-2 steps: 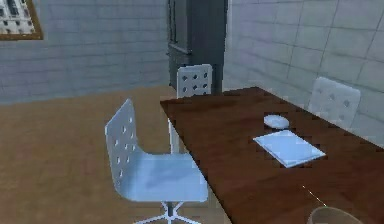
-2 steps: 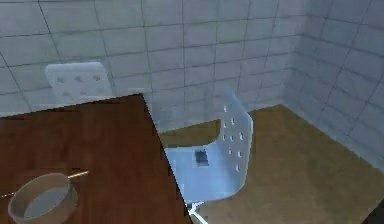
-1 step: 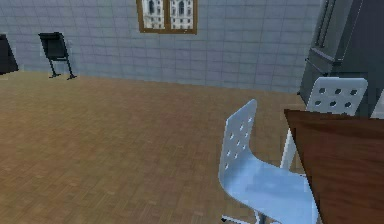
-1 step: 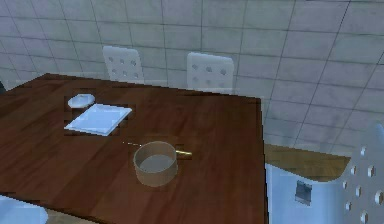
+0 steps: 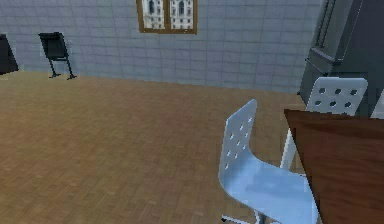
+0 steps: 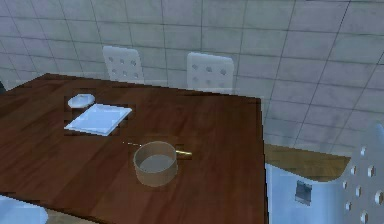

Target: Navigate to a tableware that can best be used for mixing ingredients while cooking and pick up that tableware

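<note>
Standing: alongside the desk (image 6: 225,125), so the drive looks about done.
Bowl (image 6: 156,163): sits by the desk's near edge, not yet lifted.
Hand: cannot tell its state; pickup remains.

- a dining room in a home.
- a dark wooden dining table (image 6: 210,120) stands close to a tiled wall (image 6: 300,50) of pale grey squares.
- white chairs (image 6: 211,72) with perforated backs are drawn up along the table's far side. another white swivel chair (image 5: 262,170) sits beside the table in the forward view.
- on the tabletop lie a round bowl (image 6: 155,164), a flat white rectangular item (image 6: 98,119) and a small pale dish (image 6: 81,100).
- the floor (image 5: 110,140) is warm brown wood boards.
- a wood-framed window (image 5: 167,14) is set in the far wall.
</note>
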Controlling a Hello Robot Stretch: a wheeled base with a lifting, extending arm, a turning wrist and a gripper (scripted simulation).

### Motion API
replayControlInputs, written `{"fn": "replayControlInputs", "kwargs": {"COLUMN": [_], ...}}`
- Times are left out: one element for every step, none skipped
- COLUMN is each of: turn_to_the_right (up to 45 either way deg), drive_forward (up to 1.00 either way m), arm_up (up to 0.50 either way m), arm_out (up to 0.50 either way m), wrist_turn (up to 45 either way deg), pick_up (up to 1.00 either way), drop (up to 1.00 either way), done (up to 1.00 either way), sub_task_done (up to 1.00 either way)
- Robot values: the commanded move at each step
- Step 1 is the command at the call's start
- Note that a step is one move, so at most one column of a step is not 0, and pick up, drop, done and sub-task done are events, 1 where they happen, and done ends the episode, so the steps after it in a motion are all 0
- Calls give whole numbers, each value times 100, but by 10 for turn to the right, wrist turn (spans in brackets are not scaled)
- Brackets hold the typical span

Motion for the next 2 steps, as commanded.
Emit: {"fn": "replayControlInputs", "kwargs": {"turn_to_the_right": [0,0], "drive_forward": [0,0], "arm_up": [36,0], "arm_out": [0,22], "wrist_turn": [0,0], "pick_up": [0,0], "drop": [0,0], "done": [0,0], "sub_task_done": [0,0]}}
